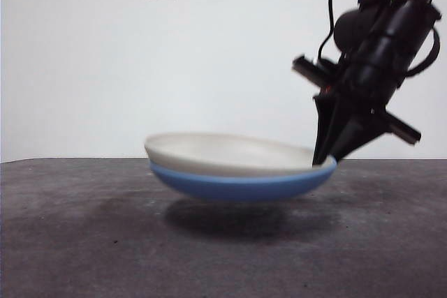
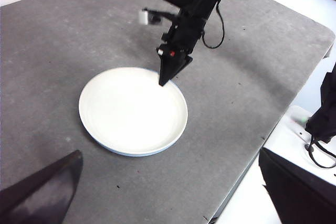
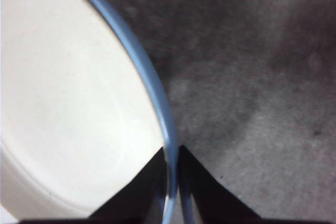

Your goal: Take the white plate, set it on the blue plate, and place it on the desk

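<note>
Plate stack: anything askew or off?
Yes. The white plate nested in the blue plate hangs tilted above the desk, shadow beneath, held only at one rim by the right gripper.

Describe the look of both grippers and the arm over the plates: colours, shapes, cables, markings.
The right gripper has two black jaws tapering to a narrow wedge. Its arm is black and bulky, with looping black cables, a green light near the top, a small red mark and a white block on a side bar. The left gripper shows only broad, dark jaw tips.
</note>
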Motion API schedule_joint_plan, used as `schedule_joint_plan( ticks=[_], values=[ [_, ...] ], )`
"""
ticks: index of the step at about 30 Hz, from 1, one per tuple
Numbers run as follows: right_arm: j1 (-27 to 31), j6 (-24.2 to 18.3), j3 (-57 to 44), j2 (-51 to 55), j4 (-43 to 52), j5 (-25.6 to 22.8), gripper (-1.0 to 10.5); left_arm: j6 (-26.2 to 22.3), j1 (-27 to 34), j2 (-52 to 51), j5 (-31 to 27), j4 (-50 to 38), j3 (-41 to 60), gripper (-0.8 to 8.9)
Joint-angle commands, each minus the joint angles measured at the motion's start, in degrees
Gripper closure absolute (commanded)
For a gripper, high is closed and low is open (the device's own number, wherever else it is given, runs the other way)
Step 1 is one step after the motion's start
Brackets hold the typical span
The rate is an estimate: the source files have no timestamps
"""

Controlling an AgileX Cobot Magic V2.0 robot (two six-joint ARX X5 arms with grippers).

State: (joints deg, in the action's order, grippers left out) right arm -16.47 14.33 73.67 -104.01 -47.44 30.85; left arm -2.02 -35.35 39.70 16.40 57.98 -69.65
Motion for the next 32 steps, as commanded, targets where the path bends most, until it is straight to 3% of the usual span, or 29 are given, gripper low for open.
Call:
schedule_joint_plan(
  ticks=[1,8,17,25,32],
  values=[
    [-1.1,1.2,1.0,-2.3,0.9,0.6,9.4,0.3,-0.3,0.3,-0.1,-0.7,-0.8,1.78],
    [-2.7,1.6,1.0,-5.3,1.7,-4.0,9.4,0.3,-0.3,0.3,-0.1,-0.7,-0.8,1.78],
    [-2.9,1.5,1.0,-5.4,1.3,-3.6,9.3,0.3,-0.3,0.3,-0.1,-0.7,-0.8,1.78],
    [-2.9,0.7,1.1,-5.2,1.5,-3.3,5.9,0.3,-0.3,0.3,-0.1,-0.7,-0.8,1.78],
    [-1.9,-1.5,5.4,0.0,-4.7,-5.2,4.8,0.3,-0.3,0.3,-0.1,-0.7,-0.8,1.78]
  ],
)
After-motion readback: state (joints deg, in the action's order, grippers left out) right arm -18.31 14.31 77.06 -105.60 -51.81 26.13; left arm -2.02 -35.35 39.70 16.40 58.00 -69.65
